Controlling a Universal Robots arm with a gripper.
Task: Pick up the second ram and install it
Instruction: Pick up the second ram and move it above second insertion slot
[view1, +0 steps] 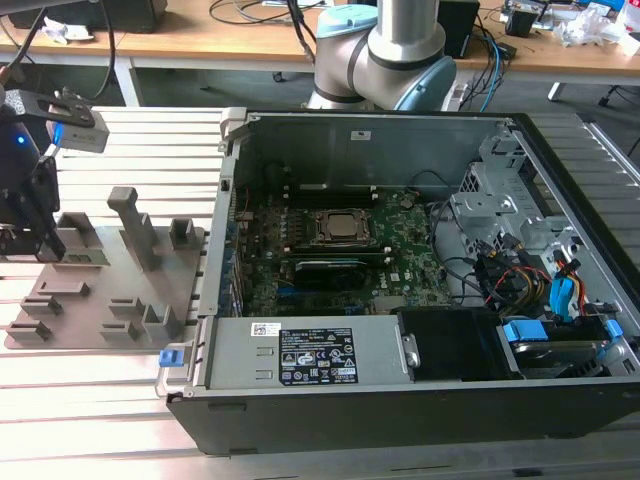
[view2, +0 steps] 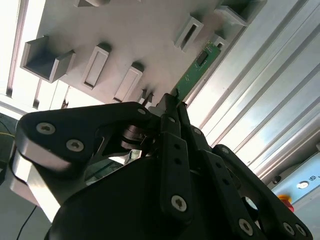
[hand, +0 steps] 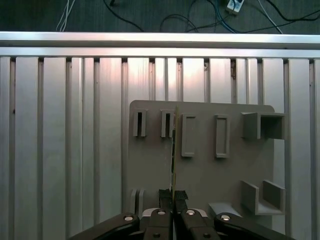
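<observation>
First wrist view: I count one tool (hand: 173, 196), one second ram (hand: 174, 150) and one grey fixture plate (hand: 200, 175), which lies flat on the slatted metal surface (hand: 60, 125). On the plate I count four narrow slotted blocks (hand: 188, 135) in a row along one edge and two wider open-sided pockets (hand: 262, 197). My tool is almost fully closed, its two fingertips pinched on the second ram with only the thin board between them. The ram stands on its long edge over the plate. It shows edge-on as a thin line running from my fingertips to the row of slotted blocks, ending between two of them.

In the second wrist view my tool (view2: 176, 102) grips one end of the green stick. The second ram (view2: 197, 67) reaches along the plate (view2: 135, 35) near its edge. I cannot tell whether the ram touches the plate or is lifted clear of it.

In the exterior view my tool (view1: 22, 240) hangs over the plate (view1: 85, 310), at the edge farthest from the one open computer case (view1: 360, 135). The case stands just beside the plate on the same surface (view1: 120, 150).
</observation>
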